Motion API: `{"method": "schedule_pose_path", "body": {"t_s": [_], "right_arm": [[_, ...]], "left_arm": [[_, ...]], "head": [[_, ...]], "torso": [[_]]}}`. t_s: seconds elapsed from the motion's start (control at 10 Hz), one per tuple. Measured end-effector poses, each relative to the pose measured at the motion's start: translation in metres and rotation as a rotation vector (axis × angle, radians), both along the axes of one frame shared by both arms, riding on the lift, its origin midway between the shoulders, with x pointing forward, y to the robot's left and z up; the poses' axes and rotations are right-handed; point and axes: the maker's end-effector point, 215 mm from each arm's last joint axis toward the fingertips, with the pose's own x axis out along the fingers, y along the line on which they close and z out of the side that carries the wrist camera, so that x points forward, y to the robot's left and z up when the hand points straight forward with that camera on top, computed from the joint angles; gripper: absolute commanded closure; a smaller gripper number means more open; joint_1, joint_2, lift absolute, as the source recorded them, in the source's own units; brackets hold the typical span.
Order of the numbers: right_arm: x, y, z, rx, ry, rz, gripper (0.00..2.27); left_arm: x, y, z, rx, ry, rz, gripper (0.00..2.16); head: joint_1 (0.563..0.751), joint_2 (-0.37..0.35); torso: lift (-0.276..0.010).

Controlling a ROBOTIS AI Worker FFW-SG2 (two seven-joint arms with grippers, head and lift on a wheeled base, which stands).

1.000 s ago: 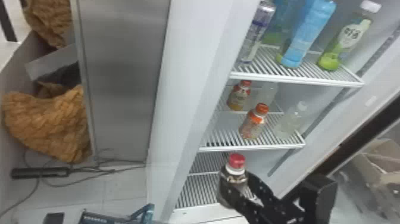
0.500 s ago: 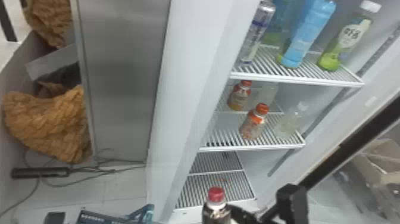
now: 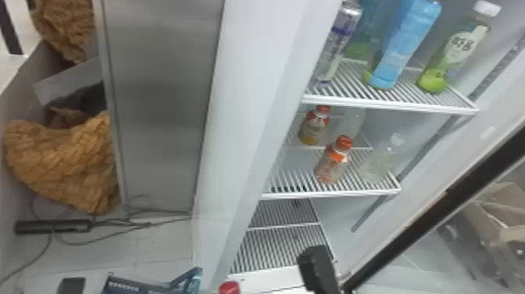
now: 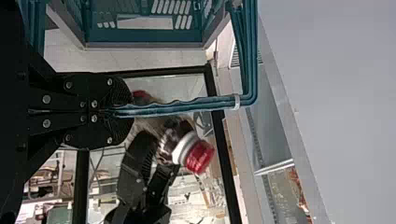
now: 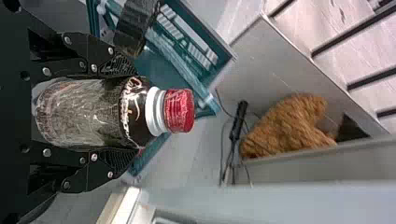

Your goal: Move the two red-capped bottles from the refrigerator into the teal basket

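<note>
Basket (image 3: pixel 127 288), teal, is cut off by the head view's bottom edge, left of the refrigerator (image 3: pixel 250 97); a narrow gap parts it from the red-capped bottle (image 3: pixel 229 288), whose cap pokes up at that same edge. Farther right, dark housing of the right pincer (image 3: pixel 318 269) stands before the lowest shelf (image 3: pixel 281 269), near the black door frame (image 3: pixel 429 203); above, orange-capped bottles stand on the middle shelf (image 3: pixel 328 194). The right wrist view adds the grip itself: the right pincer (image 5: pixel 130 113) pinches the bottle around its body, cap beyond the fingertips, with the basket behind. The left wrist view adds the left pincer (image 4: pixel 122 111), pressed together on the basket's handle (image 4: pixel 177 107). Whether the bottle is directly over the basket, I cannot tell.
</note>
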Motion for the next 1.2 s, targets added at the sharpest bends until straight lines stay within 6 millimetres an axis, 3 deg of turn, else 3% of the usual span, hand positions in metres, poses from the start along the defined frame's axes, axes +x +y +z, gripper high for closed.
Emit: {"method": "schedule_pose_path", "body": {"t_s": [0.3, 0.7, 1.0, 1.2], "right_arm": [[-0.004, 0.022, -0.041, 0.036, 0.117, 0.066, 0.89], [-0.014, 0.023, -0.064, 0.057, 0.210, 0.065, 0.23], [0.004, 0.021, -0.058, 0.068, 0.142, 0.052, 0.11], [0.031, -0.009, -0.048, 0.027, 0.041, -0.018, 0.11]], "left_arm": [[0.002, 0.001, 0.000, -0.001, -0.002, 0.007, 1.17], [0.002, 0.000, 0.000, 0.001, -0.004, 0.004, 1.17], [0.001, -0.001, 0.000, 0.000, -0.003, 0.003, 1.17], [0.001, -0.001, 0.000, -0.001, -0.004, 0.001, 1.17]], "head": [[0.695, -0.307], [0.695, -0.309], [0.695, -0.302], [0.695, -0.332]], "torso": [[-0.224], [-0.224], [-0.224], [-0.224]]}}
